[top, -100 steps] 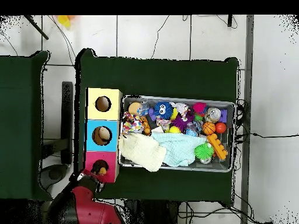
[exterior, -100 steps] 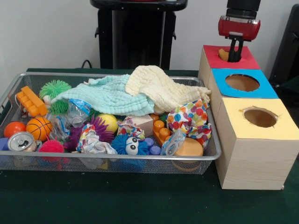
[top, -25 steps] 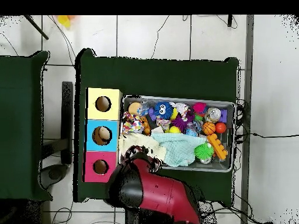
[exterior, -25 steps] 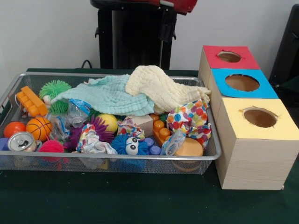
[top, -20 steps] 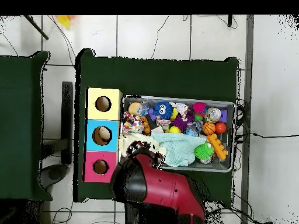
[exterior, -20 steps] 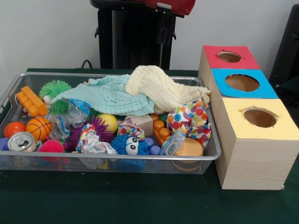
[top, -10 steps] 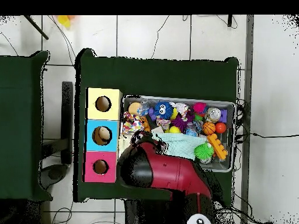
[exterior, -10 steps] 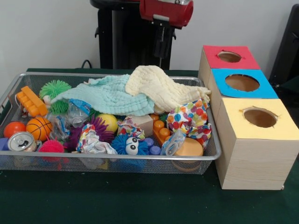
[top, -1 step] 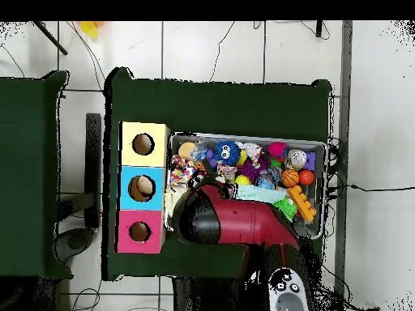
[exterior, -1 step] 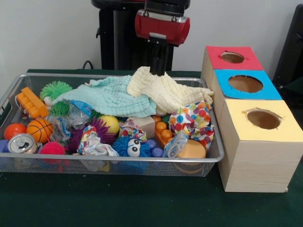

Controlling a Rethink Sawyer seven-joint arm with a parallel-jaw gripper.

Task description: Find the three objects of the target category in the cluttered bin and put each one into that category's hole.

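Observation:
My gripper (exterior, -1 step: pixel 158 72) hangs over the back of the wire bin (exterior, -1 step: pixel 118 160), its tips above a crumpled pale yellow cloth (exterior, -1 step: pixel 163 92). Its fingers are closed and hold nothing. A teal cloth (exterior, -1 step: pixel 109 97) lies beside the yellow one. To the right of the bin stand three boxes with holes: red (exterior, -1 step: pixel 215 59), blue (exterior, -1 step: pixel 222 87) and yellow (exterior, -1 step: pixel 284 127). In the overhead view the red arm (top, -1 step: pixel 235 223) covers both cloths and the gripper.
The bin's front holds a basketball (exterior, -1 step: pixel 39 130), a can (exterior, -1 step: pixel 21 143), an orange brick (exterior, -1 step: pixel 31 102), a green spiky ball (exterior, -1 step: pixel 56 90), a purple spiky ball (exterior, -1 step: pixel 97 130), a blue fuzzy toy with eyes (exterior, -1 step: pixel 131 147) and a dotted cloth (exterior, -1 step: pixel 191 120).
The gripper left the red box, swung across to the bin and now hangs over the yellow cloth. The brown object it held at the red hole is gone.

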